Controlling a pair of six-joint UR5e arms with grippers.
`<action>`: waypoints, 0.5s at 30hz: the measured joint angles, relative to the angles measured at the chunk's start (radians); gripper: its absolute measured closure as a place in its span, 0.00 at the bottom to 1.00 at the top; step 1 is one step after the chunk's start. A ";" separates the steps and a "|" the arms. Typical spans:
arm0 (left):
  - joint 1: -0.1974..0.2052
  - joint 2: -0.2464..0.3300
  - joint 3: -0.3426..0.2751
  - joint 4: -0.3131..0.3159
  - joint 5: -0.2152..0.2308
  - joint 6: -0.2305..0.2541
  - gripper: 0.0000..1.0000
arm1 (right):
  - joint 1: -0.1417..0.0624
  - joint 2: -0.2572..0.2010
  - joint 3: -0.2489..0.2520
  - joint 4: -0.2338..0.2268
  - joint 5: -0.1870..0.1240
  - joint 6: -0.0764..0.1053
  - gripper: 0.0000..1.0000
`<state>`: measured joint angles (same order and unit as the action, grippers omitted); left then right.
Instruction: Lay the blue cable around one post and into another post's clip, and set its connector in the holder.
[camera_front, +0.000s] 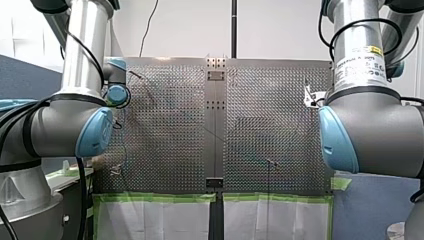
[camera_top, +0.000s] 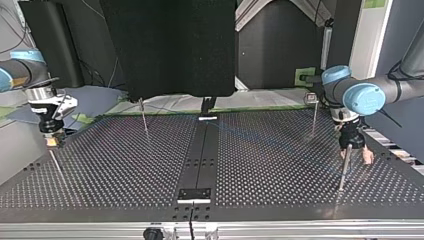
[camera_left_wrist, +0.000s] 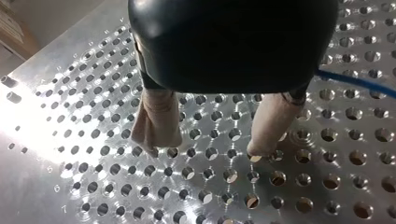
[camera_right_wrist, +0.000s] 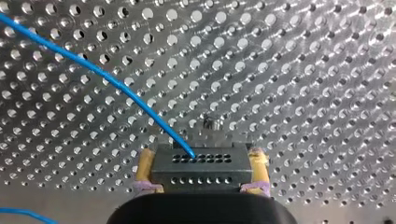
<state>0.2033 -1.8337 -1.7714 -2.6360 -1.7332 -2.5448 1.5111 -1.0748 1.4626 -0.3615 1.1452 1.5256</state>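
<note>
Right wrist view, right tool (camera_right_wrist: 201, 156): clamped by yellow pads (camera_right_wrist: 257, 164) on dark grey rectangular perforated connector (camera_right_wrist: 201, 171).
Thin blue cable (camera_right_wrist: 102, 74): leaves connector's holed face, arcing away over silver perforated metal bench (camera_right_wrist: 303, 70).
Left wrist view, left tool (camera_left_wrist: 208, 149): beige-padded fingers (camera_left_wrist: 156, 121) spread apart just above bench; cable passes beside one finger.

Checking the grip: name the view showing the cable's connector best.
Right wrist view: the connector sits close-up between my right gripper's fingers, blue cable entering it. Top view: barely a speck; front and left wrist views show none.
</note>
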 joint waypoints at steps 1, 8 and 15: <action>0.000 0.000 0.000 0.000 0.000 0.000 0.01 | -0.001 0.000 0.000 -0.002 -0.001 0.001 1.00; 0.001 0.000 0.000 0.000 0.000 0.000 0.01 | -0.006 0.001 0.000 -0.018 -0.026 0.014 1.00; 0.001 0.000 0.000 0.000 0.001 0.000 0.01 | -0.012 0.001 0.000 -0.032 -0.035 0.029 1.00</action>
<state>0.2047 -1.8336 -1.7714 -2.6356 -1.7326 -2.5448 1.4993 -1.0734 1.4627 -0.3940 1.1099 1.5544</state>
